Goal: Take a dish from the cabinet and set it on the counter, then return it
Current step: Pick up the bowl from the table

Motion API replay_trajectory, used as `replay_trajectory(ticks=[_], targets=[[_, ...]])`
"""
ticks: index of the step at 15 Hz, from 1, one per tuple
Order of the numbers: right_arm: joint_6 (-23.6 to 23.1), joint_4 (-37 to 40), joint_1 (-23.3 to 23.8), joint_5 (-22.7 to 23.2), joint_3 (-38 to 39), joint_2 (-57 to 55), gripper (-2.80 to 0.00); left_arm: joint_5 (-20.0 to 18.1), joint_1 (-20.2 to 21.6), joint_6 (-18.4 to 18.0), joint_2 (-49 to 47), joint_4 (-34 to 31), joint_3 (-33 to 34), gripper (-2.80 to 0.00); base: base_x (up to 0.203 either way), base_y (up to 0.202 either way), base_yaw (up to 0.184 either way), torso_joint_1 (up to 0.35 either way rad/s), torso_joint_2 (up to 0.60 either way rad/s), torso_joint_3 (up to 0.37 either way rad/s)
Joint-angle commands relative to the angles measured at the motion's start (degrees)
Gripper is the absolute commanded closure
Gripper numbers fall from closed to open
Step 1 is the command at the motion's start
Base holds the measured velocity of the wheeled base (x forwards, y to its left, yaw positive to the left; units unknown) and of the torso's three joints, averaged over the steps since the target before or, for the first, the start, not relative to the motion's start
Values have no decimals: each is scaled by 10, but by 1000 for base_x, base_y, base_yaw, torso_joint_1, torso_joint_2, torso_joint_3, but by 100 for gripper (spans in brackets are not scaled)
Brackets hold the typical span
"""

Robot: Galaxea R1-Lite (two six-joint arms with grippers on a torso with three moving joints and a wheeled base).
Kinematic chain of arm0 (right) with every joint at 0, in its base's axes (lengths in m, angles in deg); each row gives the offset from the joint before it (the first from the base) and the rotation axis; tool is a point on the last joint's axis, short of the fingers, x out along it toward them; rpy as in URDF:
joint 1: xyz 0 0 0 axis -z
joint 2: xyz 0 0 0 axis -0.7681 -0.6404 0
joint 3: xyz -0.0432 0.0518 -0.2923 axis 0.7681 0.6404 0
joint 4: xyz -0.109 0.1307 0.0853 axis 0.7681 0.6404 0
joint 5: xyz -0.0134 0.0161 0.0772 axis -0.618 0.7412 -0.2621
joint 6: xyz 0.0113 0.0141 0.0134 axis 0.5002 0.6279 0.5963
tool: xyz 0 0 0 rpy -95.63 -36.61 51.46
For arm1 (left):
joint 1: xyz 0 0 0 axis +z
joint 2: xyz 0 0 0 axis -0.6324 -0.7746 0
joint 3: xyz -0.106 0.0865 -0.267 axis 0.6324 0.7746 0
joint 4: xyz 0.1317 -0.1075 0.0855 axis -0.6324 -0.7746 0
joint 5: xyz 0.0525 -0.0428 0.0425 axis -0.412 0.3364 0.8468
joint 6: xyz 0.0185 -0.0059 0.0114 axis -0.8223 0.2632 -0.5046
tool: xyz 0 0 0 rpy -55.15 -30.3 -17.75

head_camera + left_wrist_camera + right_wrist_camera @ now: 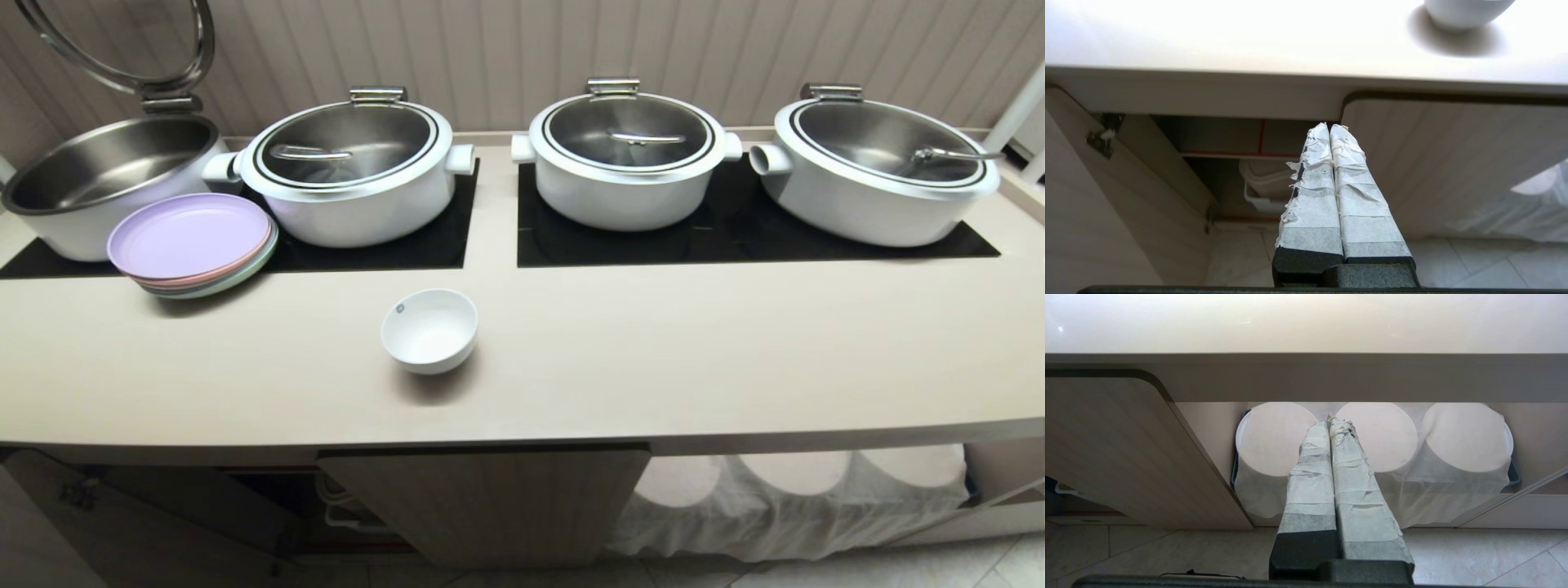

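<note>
The dish point(429, 330), a small white bowl with a dark mark by its rim, stands alone on the beige counter point(653, 359) near the front edge; its lower side also shows in the left wrist view point(1466, 12). Below the counter the cabinet point(482, 506) has its left door point(1106, 212) swung open, and a white plastic bin sits low inside. My left gripper point(1329, 127) is shut and empty, held low in front of that opening. My right gripper point(1329, 420) is shut and empty too, parked below the counter edge. Neither arm appears in the head view.
Pastel plates point(192, 241) with a lilac one on top lie at the left. Three lidded white pots point(624, 155) and one open pot point(106, 175) sit on two black panels point(735, 233). Cloth-covered round stacks point(1376, 437) fill the open bay on the right.
</note>
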Motion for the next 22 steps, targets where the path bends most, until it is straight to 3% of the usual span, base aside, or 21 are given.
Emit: replay_trajectory(ticks=[1,3,6,8,12,22], targets=[[-1,0,0,0,0,0,0,2,0,4,20,-8,7,0,0,0,0,0,0,0],[0,0,0,0,0,0,0,2,0,1,49,-11,7,0,0,0,0,0,0,0],[0,0,0,0,0,0,0,-3,0,-53,62,-20,6,0,0,0,0,0,0,0],[0,0,0,0,0,0,0,-27,0,-92,62,-22,6,0,0,0,0,0,0,0],[0,0,0,0,0,0,0,-22,0,-56,62,-25,6,0,0,0,0,0,0,0],[0,0,-1,0,0,0,0,-21,0,-52,62,-26,6,0,0,0,0,0,0,0]])
